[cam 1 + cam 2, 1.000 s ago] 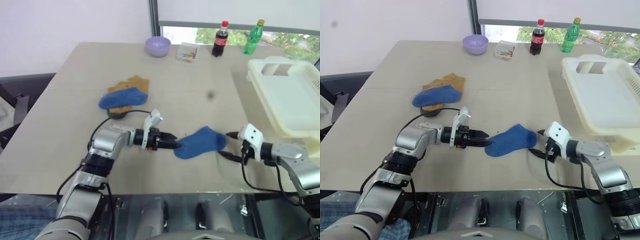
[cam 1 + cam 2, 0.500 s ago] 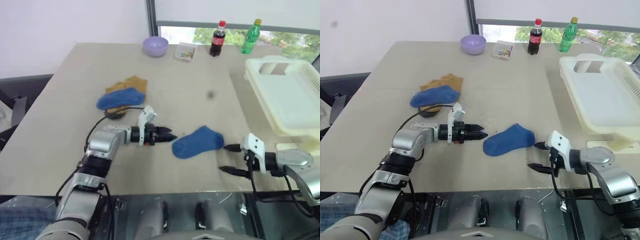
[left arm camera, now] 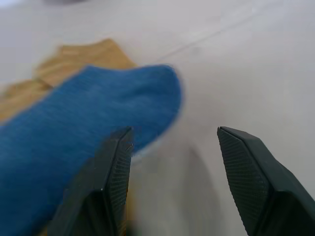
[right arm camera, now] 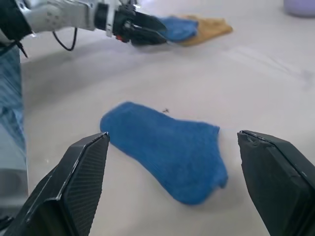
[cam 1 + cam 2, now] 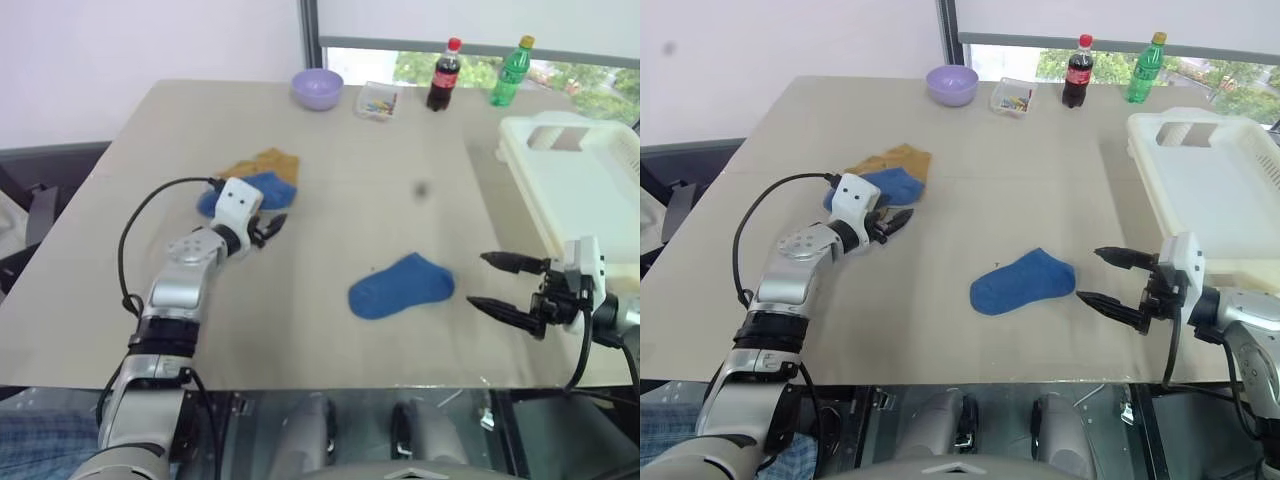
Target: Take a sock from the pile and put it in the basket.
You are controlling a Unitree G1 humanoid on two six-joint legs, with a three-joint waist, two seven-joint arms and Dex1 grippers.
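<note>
Right gripper point(image 5: 1118, 281) spread wide and empty, just beside loose blue sock point(image 5: 1023, 282) lying mid-table; best lowered to straddle the sock's near end before pinching, then carried to basket point(image 5: 1210, 190); left gripper point(image 5: 268, 226) half-open, empty, at pile point(image 5: 255, 180).
</note>
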